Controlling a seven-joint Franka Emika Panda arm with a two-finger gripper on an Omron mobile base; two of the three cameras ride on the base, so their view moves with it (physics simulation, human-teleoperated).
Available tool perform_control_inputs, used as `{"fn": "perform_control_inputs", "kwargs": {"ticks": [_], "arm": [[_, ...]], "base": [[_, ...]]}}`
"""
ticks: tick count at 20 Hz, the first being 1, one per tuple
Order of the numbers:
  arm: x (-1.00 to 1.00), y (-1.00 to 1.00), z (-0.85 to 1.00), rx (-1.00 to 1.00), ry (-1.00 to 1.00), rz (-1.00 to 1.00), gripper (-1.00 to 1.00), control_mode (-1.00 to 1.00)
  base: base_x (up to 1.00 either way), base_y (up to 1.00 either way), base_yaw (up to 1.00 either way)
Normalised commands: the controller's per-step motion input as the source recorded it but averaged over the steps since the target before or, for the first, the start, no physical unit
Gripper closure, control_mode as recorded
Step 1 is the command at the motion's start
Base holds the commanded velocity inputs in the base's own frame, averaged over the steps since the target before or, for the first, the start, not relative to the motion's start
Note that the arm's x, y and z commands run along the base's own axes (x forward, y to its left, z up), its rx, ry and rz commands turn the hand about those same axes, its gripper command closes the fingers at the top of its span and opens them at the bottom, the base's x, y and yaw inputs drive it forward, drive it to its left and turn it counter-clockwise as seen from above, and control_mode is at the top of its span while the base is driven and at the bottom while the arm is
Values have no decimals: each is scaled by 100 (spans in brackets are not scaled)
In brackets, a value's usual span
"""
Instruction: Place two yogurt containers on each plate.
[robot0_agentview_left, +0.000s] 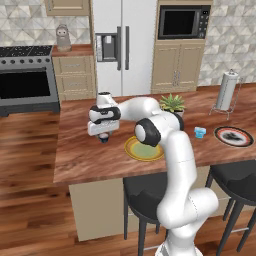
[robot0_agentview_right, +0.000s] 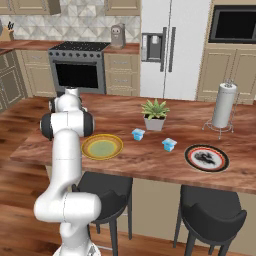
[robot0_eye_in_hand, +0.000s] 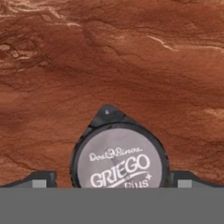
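A round dark yogurt cup with a whitish "Griego" lid stands on the brown counter. My gripper is open and hangs right above it, one fingertip on each side, the left one with a small gap. In the left base view the gripper is just left of the yellow-rimmed plate, which holds nothing. Two light blue squarish cups sit on the counter between the yellow-rimmed plate and the white dark-rimmed plate. The second dark cup is hidden.
A potted green plant stands behind the blue cups. A paper towel holder is at the counter's far right. Black stools stand under the near counter edge. My own arm blocks the counter's left end in the right base view.
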Motion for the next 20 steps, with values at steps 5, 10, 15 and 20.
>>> {"fn": "perform_control_inputs", "kwargs": {"ticks": [5,10,15,20], "arm": [[0,0,-16,0,0,0,-100,-100],[0,0,-16,0,0,0,-100,-100],[0,0,-8,0,0,0,-100,-100],[0,0,0,0,0,0,-100,-100]], "base": [[0,0,0],[0,0,0],[0,0,0],[0,0,0]]}}
